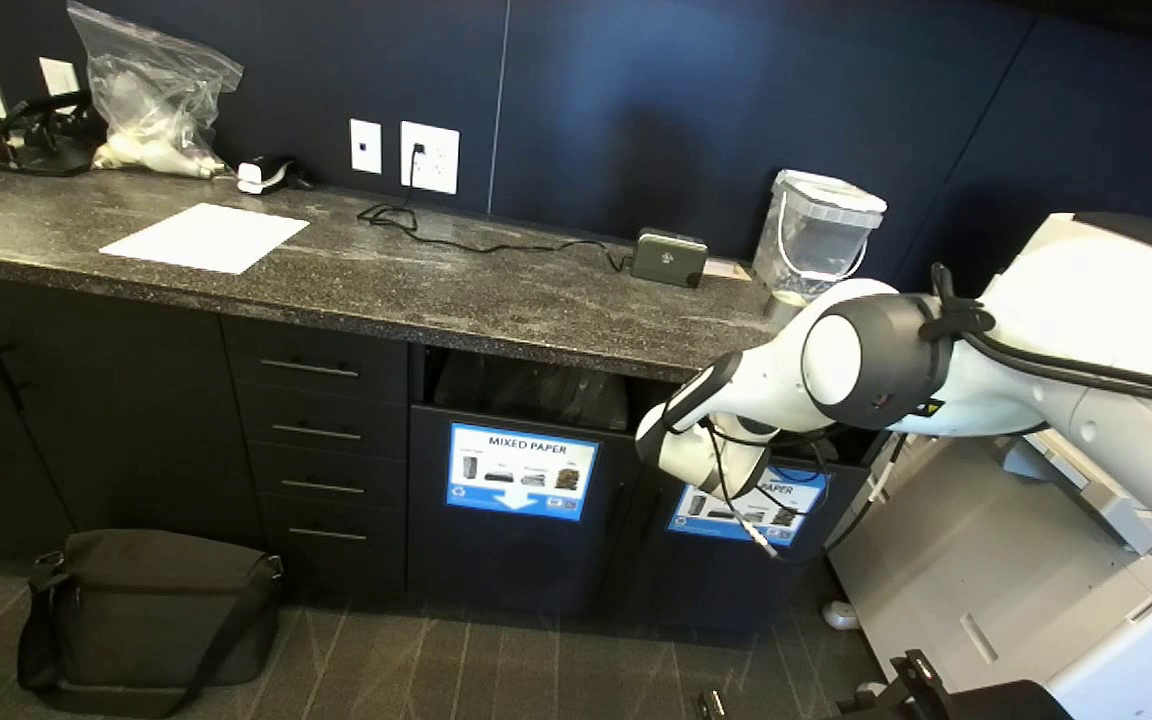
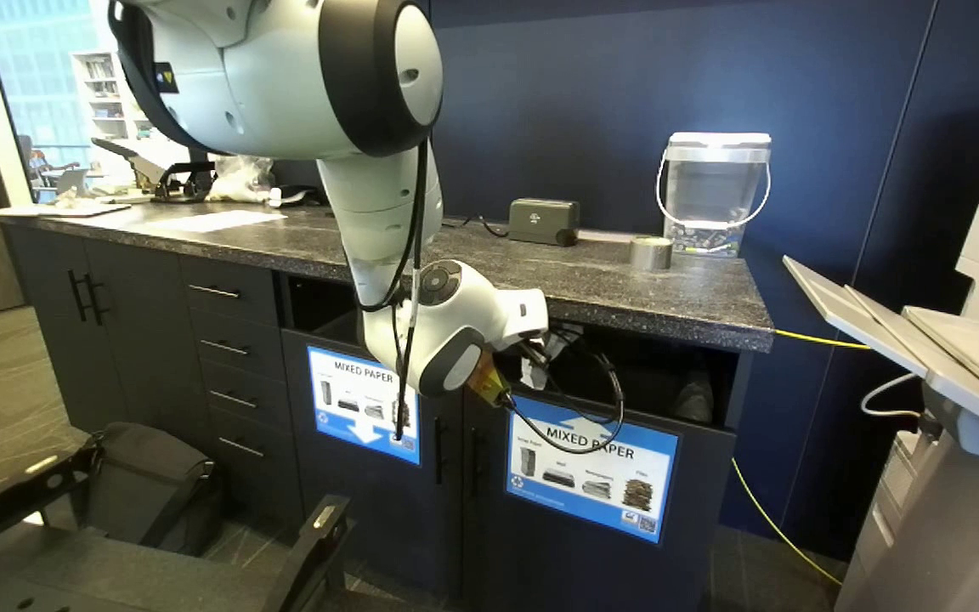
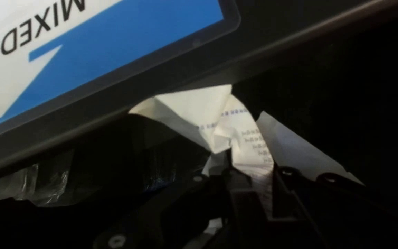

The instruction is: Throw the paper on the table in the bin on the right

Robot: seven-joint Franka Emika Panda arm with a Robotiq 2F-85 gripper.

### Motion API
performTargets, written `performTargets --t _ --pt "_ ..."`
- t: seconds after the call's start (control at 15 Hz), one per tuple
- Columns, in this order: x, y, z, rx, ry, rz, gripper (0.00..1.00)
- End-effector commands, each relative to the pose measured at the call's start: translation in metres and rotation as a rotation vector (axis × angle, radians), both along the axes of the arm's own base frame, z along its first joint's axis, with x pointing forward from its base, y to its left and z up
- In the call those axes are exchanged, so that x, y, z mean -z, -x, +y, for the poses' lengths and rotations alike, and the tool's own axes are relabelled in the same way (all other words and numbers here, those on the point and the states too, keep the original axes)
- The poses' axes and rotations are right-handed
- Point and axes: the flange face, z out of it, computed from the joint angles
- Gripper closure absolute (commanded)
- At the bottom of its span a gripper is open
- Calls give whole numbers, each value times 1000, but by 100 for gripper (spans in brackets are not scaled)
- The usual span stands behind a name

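Note:
The crumpled white paper (image 3: pixel 250 148) shows in the wrist view with printed lines on it. My gripper (image 3: pixel 254 193) is shut on it, with parts of the paper sticking out past both fingers. In an exterior view the paper (image 2: pixel 534 372) hangs at the opening under the counter, just above the front of the bin (image 2: pixel 574 557). The bin's front rim (image 3: pixel 271 46) and upside-down label lie beside the paper in the wrist view. The bin front (image 1: pixel 696 595) is partly behind my arm in an exterior view, which hides the gripper. The table (image 2: pixel 625 293) is above the opening.
The twin compartment (image 2: pixel 387 510) stands beside the bin. A clear bucket (image 2: pixel 715 191), a tape roll (image 2: pixel 651 253) and a small dark box (image 2: pixel 544 223) stand on the table. A flat white sheet (image 1: pixel 206 238) lies on it. A printer (image 1: pixel 976 560) stands beside the cabinets.

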Motion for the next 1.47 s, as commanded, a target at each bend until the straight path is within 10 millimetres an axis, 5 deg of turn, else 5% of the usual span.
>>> performTargets --t 0.0,0.6,0.67,0.8,1.27,1.4 --pt "5 -2 -4 -32 11 36 84" --pt "7 -2 -9 -38 3 67 85" --pt "9 -3 -9 -37 -4 77 59" --pt "9 -3 -8 -41 -5 82 54" --pt "10 -5 -7 -52 -7 93 2" --pt "14 -5 -6 -80 15 134 0"
